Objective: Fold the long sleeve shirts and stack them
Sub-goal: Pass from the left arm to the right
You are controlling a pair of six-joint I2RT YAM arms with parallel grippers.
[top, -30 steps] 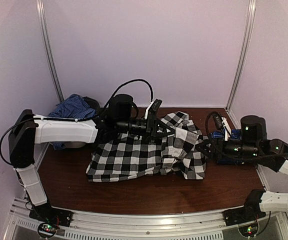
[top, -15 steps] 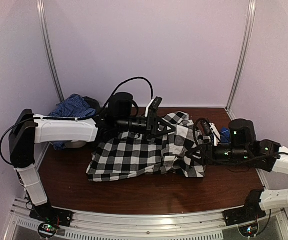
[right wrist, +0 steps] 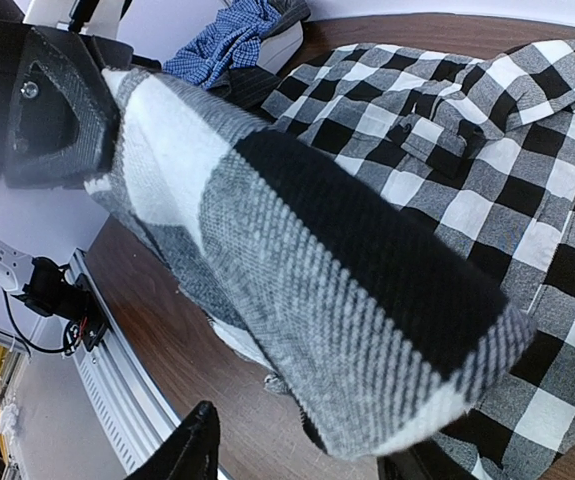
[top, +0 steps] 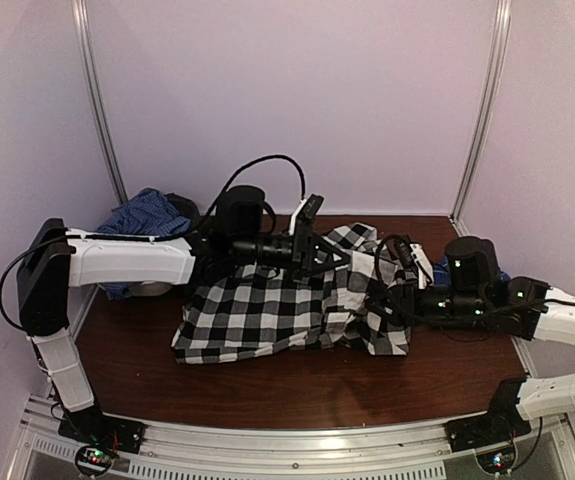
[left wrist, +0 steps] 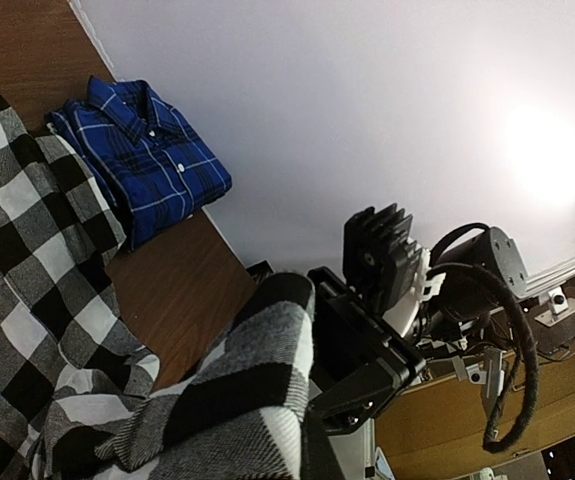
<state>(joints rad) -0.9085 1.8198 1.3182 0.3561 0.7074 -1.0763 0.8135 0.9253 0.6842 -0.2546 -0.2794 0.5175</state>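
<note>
At the middle of the worktop [top: 297,385] lies the black-and-white check shirt [top: 257,315], crumpled. The left gripper [top: 343,263] is closed on a raised fold at its far side. The right gripper [right wrist: 305,452], at the shirt's right edge, has its jaws half apart around this fold's end, not clamping it. The folded blue shirt [left wrist: 137,150] sits in the far right corner
</note>
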